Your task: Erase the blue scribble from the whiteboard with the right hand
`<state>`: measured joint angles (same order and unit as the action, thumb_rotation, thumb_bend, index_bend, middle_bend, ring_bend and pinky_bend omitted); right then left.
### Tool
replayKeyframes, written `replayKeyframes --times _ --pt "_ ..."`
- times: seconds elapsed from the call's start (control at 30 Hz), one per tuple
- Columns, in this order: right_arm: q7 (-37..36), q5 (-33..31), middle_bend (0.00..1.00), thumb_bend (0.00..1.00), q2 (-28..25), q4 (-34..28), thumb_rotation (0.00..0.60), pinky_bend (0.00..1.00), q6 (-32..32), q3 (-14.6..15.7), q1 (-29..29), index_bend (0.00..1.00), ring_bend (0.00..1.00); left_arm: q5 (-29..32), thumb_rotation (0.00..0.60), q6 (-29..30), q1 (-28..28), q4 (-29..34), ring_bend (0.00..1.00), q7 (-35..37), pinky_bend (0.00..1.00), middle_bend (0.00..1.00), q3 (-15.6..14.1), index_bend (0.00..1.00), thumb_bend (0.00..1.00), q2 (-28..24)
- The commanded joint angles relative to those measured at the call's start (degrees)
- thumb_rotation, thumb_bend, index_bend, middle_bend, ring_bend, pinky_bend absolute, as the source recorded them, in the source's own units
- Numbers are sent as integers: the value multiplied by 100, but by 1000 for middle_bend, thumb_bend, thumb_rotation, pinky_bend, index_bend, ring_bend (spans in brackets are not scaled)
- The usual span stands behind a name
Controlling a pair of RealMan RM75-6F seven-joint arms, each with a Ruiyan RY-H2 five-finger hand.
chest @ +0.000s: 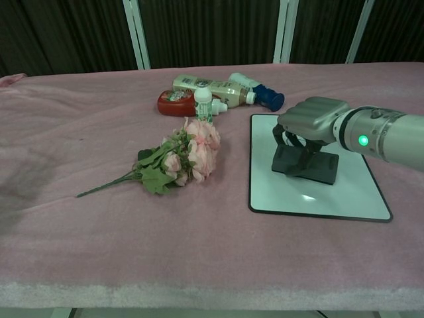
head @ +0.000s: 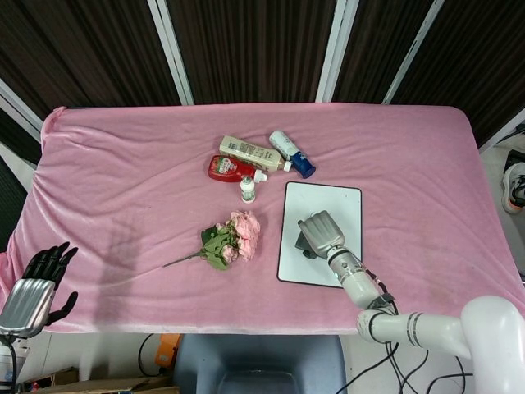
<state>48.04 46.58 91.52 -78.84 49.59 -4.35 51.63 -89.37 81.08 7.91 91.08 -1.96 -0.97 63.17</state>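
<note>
The whiteboard (head: 334,203) (chest: 344,199) lies on the pink table right of centre, and only a bit of blue scribble shows on its bare parts. My right hand (head: 321,232) (chest: 311,119) grips a dark eraser block (chest: 306,163) (head: 304,245) from above and presses it on the board's left middle. Whatever lies beneath the eraser is hidden. My left hand (head: 34,283) hangs off the table's near left corner, fingers spread, holding nothing; the chest view does not show it.
A bunch of pink flowers (head: 232,238) (chest: 185,154) lies just left of the board. Behind it lie a red bottle (head: 230,169) (chest: 177,102), a cream bottle (head: 250,152), a blue-capped white bottle (head: 292,153) (chest: 262,92) and a small upright white bottle (head: 247,190) (chest: 203,103).
</note>
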Motion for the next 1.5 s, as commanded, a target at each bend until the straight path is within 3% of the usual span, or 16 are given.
replayKeyframes --times 0.03,0.33,0.8,1.07,1.33,1.5 --pt "-104 113 758 384 -47 42 600 878 51 51 -44 942 762 -2 600 -7 -1 3 12 -31 91 1 -7 0 399 7" --pt "18 69 758 384 405 1086 600 877 74 -89 146 942 762 80 600 -76 22 29 13 -189 91 2 15 0 400 62" --pt "51 -318 759 384 1478 3219 600 878 -669 -512 686 941 762 255 600 -200 73 43 13 -288 90 2 76 0 399 97" --pt "127 -279 759 385 1714 3990 600 878 -900 -551 747 941 762 375 600 -309 131 64 13 -360 90 3 126 0 399 109" --pt "-41 -86 758 384 1332 3983 600 878 -796 -513 398 941 762 309 600 -321 147 83 13 -357 91 3 87 0 400 102" --pt "-409 203 758 384 572 2837 600 877 -376 -567 94 942 762 225 600 -274 129 96 13 -345 91 3 44 0 399 103"
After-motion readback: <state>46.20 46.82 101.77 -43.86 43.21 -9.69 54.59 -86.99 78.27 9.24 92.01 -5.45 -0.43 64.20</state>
